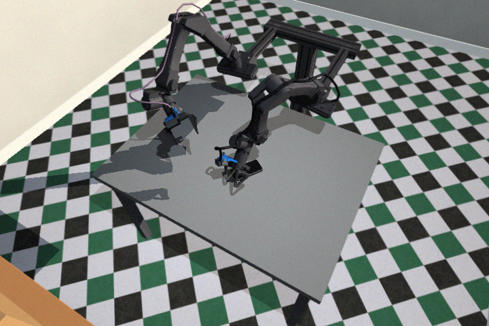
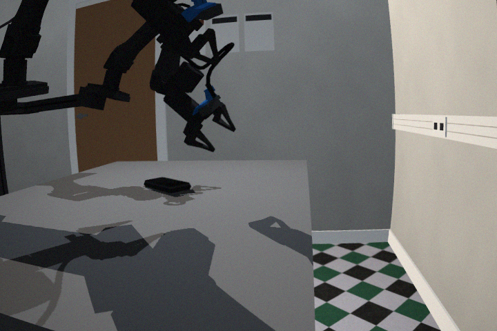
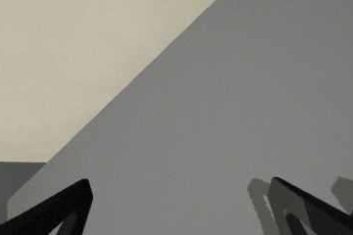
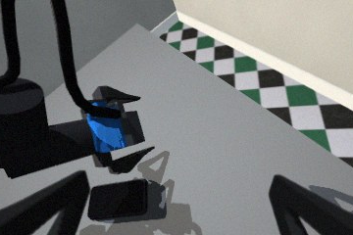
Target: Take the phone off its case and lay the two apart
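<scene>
The phone (image 1: 255, 166) (image 2: 167, 184) (image 4: 118, 199) shows as a flat black slab on the grey table (image 1: 291, 214) (image 2: 257, 183) (image 3: 184, 122) (image 4: 194, 108). The case is not distinct from it; both are dark and seem to form one stack. My left gripper (image 1: 231, 179) (image 2: 223, 140) (image 3: 179, 187) (image 4: 146, 122) is open and empty, above the table beside the stack. The stack is outside the left wrist view. My right gripper (image 1: 187, 138) (image 4: 178, 182) is open and empty, high above the table; the stack shows near its left finger in the right wrist view.
The left arm (image 1: 258, 115) reaches over the table close to the stack. The right arm (image 1: 172, 65) stands beside it, at the left in the top view. Both hang from a dark frame (image 1: 310, 38) at the table's back edge. Arm shadows cross the table around the stack.
</scene>
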### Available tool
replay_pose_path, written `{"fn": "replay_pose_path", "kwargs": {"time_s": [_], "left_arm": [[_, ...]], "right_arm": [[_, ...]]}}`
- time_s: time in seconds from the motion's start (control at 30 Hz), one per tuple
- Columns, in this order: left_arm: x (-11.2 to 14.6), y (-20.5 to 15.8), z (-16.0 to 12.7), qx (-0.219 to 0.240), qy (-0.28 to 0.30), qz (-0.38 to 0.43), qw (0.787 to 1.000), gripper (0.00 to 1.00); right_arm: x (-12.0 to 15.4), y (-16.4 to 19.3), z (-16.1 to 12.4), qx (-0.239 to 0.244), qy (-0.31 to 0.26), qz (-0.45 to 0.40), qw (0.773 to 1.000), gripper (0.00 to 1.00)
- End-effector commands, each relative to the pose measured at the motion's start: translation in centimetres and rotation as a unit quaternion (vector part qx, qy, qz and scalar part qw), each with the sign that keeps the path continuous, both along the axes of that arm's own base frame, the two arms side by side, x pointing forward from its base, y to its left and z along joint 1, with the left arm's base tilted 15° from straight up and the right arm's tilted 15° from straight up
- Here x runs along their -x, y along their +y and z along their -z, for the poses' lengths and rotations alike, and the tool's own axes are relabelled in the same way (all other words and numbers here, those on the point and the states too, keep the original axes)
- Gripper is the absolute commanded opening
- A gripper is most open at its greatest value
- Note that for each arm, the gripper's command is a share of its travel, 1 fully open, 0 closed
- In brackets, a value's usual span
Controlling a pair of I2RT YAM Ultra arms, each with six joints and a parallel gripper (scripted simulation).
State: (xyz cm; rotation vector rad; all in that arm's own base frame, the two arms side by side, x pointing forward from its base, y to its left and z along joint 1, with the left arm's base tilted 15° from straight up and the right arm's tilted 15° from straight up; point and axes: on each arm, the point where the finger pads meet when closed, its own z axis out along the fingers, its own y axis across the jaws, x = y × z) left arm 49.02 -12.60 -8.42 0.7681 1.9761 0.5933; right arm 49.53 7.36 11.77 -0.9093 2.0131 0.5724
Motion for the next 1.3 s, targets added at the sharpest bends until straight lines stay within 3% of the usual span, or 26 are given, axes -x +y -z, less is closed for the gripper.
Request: {"fn": "replay_pose_path", "kwargs": {"time_s": [0.0,0.57,0.67,0.73,0.87,1.03,1.1,1.27], "left_arm": [[-0.4,-0.5,-0.9,0.005,-0.011,0.002,1.000,1.00],[-0.4,-0.5,-0.9,0.005,-0.011,0.002,1.000,1.00],[0.4,-0.7,-0.3,0.020,0.006,0.001,1.000,1.00],[1.6,-0.9,0.3,0.041,0.025,-0.003,0.999,1.00],[6.8,-1.0,1.5,0.094,0.094,-0.013,0.991,1.00],[12.6,-1.1,2.4,0.138,0.161,-0.017,0.977,1.00],[12.6,-1.1,2.4,0.138,0.161,-0.017,0.977,1.00],[16.9,-1.0,2.9,0.167,0.207,-0.020,0.964,1.00]], "right_arm": [[-0.1,0.2,-0.8,0.001,-0.010,-0.003,1.000,1.00],[-0.1,0.2,-0.8,0.001,-0.010,-0.003,1.000,1.00],[1.0,0.4,-0.1,0.021,0.001,-0.014,1.000,1.00],[2.5,0.7,0.0,0.046,0.006,-0.032,0.998,1.00],[8.5,2.4,-1.4,0.121,0.002,-0.106,0.987,1.00],[15.1,3.9,-3.3,0.182,-0.019,-0.184,0.966,1.00],[15.1,3.9,-3.3,0.182,-0.019,-0.184,0.966,1.00],[20.1,4.5,-4.2,0.221,-0.036,-0.240,0.945,1.00]]}}
